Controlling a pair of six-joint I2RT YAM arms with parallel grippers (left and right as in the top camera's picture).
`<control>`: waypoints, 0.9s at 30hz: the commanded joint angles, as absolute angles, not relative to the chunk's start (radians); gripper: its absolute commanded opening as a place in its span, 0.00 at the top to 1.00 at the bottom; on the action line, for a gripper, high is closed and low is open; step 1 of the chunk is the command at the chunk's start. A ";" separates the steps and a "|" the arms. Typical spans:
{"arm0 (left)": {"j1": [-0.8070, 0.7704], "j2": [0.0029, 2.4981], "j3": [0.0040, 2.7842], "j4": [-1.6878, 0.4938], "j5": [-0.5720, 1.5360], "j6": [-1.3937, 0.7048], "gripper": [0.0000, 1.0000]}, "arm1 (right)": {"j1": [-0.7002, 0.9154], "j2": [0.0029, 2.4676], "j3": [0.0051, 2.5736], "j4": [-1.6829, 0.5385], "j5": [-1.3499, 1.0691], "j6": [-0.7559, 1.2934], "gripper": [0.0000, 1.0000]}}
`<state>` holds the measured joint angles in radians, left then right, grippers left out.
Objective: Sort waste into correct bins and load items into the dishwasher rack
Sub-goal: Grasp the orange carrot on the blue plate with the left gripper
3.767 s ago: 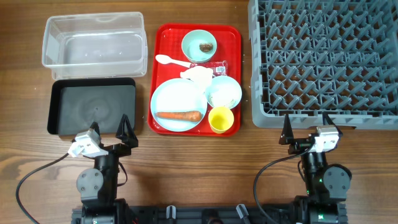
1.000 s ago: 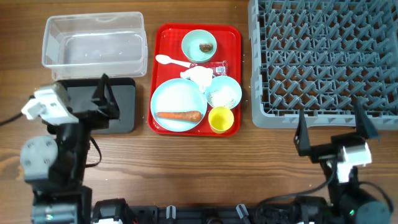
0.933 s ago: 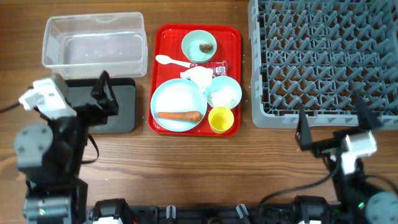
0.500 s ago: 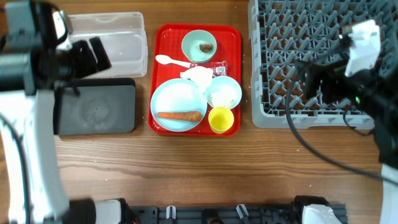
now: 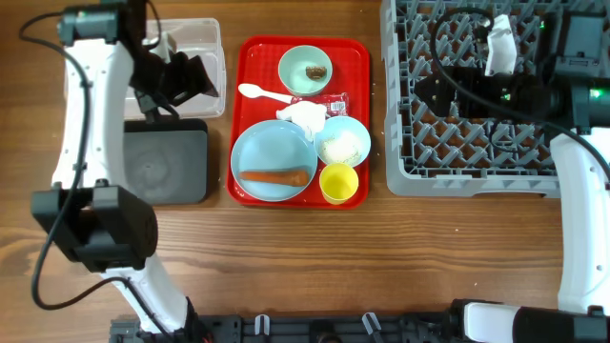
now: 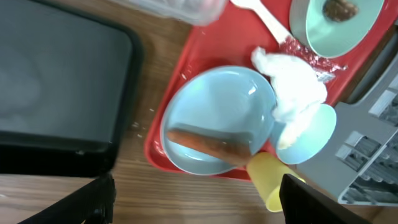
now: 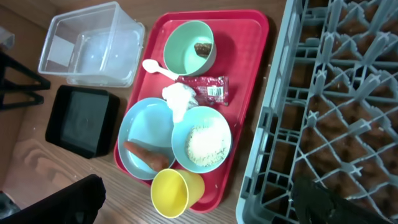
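Note:
On the red tray [image 5: 250,57] lie a pale-blue plate [image 5: 272,148] with an orange carrot [image 5: 276,177], a pale-blue bowl [image 5: 342,143] of rice, a yellow cup [image 5: 338,183], a mint-green bowl [image 5: 305,70] with a brown bit [image 5: 314,71], a white napkin [image 5: 305,116] and a red-printed wrapper [image 5: 334,103]. My left gripper [image 5: 186,76] is open and empty above the clear tub [image 5: 114,81]. My right gripper [image 5: 429,90] is open and empty above the grey rack [image 5: 477,143]. The left wrist view shows the carrot [image 6: 208,143] and cup [image 6: 270,183]; the right wrist view shows the cup [image 7: 174,190].
The black tray [image 5: 162,162] lies in front of the clear tub. A white spoon [image 5: 262,93] lies on the red tray. Bare wood table runs along the front. Both arms reach high over the table's two sides.
Both arms rose from the table's front edge and swung back: the left over the clear tub, the right over the rack. The things on the red tray have not moved.

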<state>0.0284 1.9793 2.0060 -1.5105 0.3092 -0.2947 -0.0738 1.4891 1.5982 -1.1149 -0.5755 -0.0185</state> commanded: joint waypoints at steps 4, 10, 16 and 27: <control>-0.311 1.981 1.987 -1.554 -0.076 -0.719 0.34 | -0.076 1.500 1.616 -1.127 -0.558 0.000 0.00; -0.448 1.981 1.680 -1.369 -0.137 -0.959 0.30 | -0.076 1.500 1.615 -1.142 -0.539 0.000 0.00; -0.446 1.981 1.409 -1.070 -0.022 -0.895 0.30 | -0.076 1.500 1.615 -1.146 -0.539 0.000 0.00; -0.447 1.981 1.230 -0.889 -0.039 -0.894 0.72 | -0.076 1.500 1.615 -1.145 -0.539 0.001 0.00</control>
